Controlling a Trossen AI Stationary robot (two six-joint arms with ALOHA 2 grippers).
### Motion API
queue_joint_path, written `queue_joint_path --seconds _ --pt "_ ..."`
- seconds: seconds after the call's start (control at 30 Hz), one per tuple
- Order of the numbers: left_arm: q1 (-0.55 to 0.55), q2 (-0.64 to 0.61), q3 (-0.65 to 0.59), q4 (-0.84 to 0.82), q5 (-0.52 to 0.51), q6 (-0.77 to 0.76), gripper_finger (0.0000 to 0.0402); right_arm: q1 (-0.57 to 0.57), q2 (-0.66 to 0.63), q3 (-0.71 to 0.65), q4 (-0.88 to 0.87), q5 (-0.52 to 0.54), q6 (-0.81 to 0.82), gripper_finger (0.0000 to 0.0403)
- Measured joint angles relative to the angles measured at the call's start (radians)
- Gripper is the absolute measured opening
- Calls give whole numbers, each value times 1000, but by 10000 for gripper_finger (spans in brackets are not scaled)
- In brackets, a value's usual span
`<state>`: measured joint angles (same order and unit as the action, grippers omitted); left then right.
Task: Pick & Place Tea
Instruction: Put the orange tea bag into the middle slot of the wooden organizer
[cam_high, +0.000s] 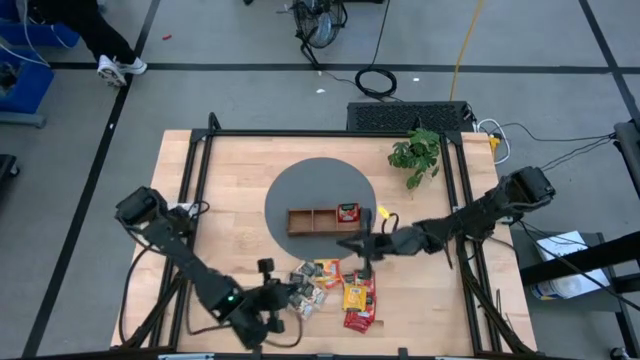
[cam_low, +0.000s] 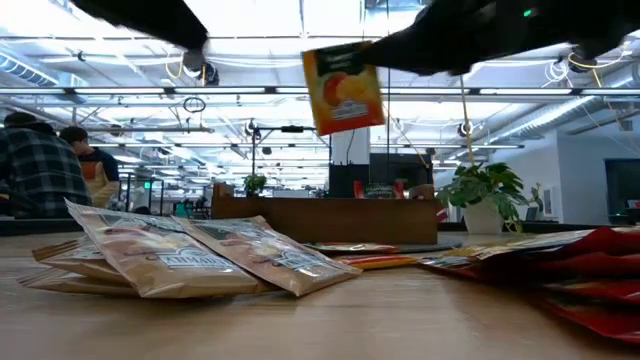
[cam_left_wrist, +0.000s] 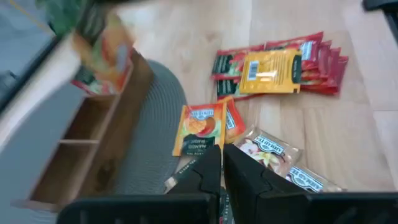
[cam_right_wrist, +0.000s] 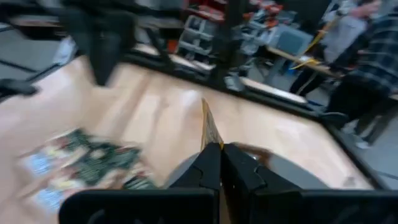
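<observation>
The tea sachets lie in a loose pile near the table's near edge: red ones (cam_high: 360, 315) (cam_left_wrist: 311, 62), orange-yellow ones (cam_high: 353, 295) (cam_left_wrist: 270, 71) and pale ones (cam_high: 308, 300) (cam_low: 200, 260). One red sachet (cam_high: 347, 211) lies in the right compartment of the wooden tray (cam_high: 318, 220). My right gripper (cam_high: 362, 248) (cam_right_wrist: 221, 152) is between tray and pile, shut on an orange sachet (cam_low: 345, 88) (cam_left_wrist: 102, 56). My left gripper (cam_high: 292, 295) (cam_left_wrist: 222, 163) is shut and holds nothing, hovering by the pale sachets. My right gripper pinches the orange sachet between its two fingers by the top edge (cam_low: 335, 52). In the right wrist view the sachet (cam_right_wrist: 209, 130) stands edge-on just beyond the fingertips. It is lifted clear of the table and hangs below the fingers, slightly tilted.
The tray rests on a round grey mat (cam_high: 300, 185) at the table's middle. A small potted plant (cam_high: 418, 155) (cam_low: 485, 195) stands toward the far right. The table just left of the mat is bare wood (cam_high: 220, 200). People are in the room beyond the table (cam_low: 40, 165).
</observation>
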<state>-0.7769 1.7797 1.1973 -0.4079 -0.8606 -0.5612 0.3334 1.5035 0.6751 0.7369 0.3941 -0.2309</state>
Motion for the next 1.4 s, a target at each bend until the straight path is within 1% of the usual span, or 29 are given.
queue_joint_path --seconds 0.13,0.2,0.3,0.33,0.37,0.5,0.7,0.83,1.1,1.27,1.4 --pt "-25 0 0 -11 -59 -19 26 -109 -12 1 143 -151 6 0" --pt "-26 0 0 -10 -68 -24 26 -167 -13 1 161 -235 28 0" --pt "-26 0 0 -20 -67 -24 26 -262 5 -1 154 -385 106 0" --pt "-25 0 0 -19 -67 -26 26 -285 14 -8 160 -419 130 0" --pt "-24 0 0 -17 -67 -29 26 -303 24 -22 170 -430 141 0" --pt "-21 0 0 -9 -67 -43 26 -349 41 -65 204 -448 134 0" --pt "-7 0 0 -6 -67 -44 26 -387 97 -130 354 -428 186 0" --pt "0 0 0 -7 -67 -43 26 -390 175 -134 401 -368 199 0" --pt "3 0 0 -7 -59 -43 26 -385 337 -133 592 -362 231 0" --pt "3 0 0 -8 -58 -43 26 -384 377 -127 598 -340 230 0" --pt "3 0 0 -10 -58 -43 26 -385 384 -127 598 -339 229 0"
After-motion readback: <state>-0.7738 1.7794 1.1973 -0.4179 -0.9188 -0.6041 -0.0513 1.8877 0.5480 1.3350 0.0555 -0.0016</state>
